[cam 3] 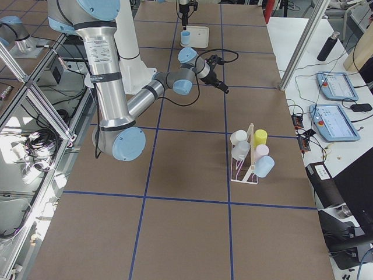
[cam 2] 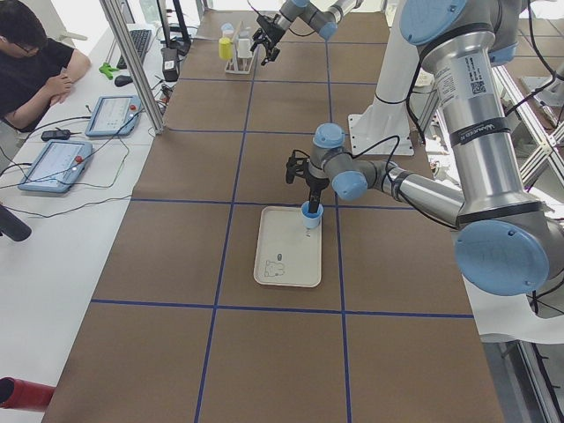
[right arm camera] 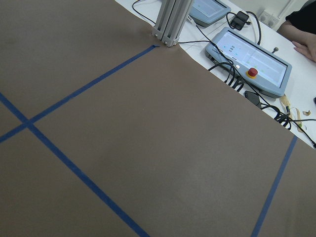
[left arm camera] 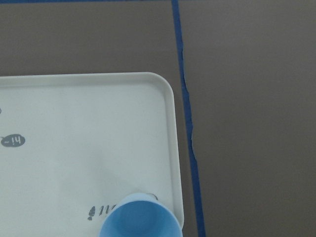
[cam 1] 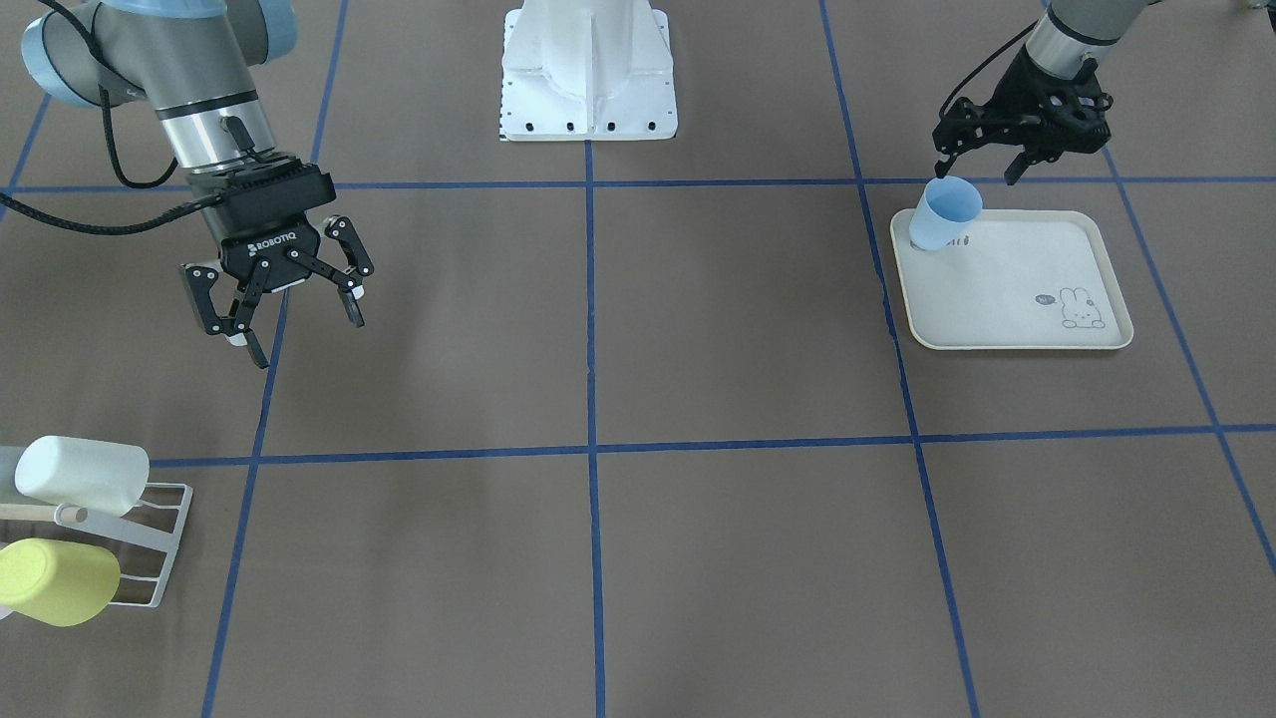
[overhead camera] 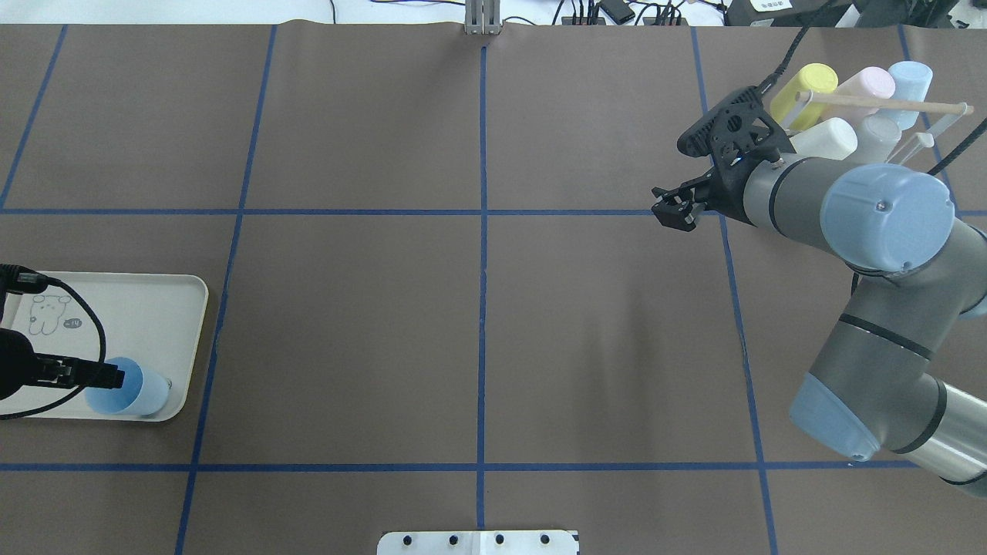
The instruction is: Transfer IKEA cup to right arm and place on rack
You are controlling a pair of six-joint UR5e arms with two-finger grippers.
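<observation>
While the right gripper is hovering over bare table with its fingers spread wide, not far from the white wire rack, the left gripper is hanging, fingers apart, just over the blue IKEA cup, which is standing in a corner of the cream rabbit-print tray.

R arm grey, blue caps | tool blk, ROBOTIQ | blk cable

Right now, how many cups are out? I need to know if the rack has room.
6. Five on the rack: yellow, pink, pale blue, white and clear. One blue cup stands on the tray beneath the left tool. None seems hidden.
</observation>
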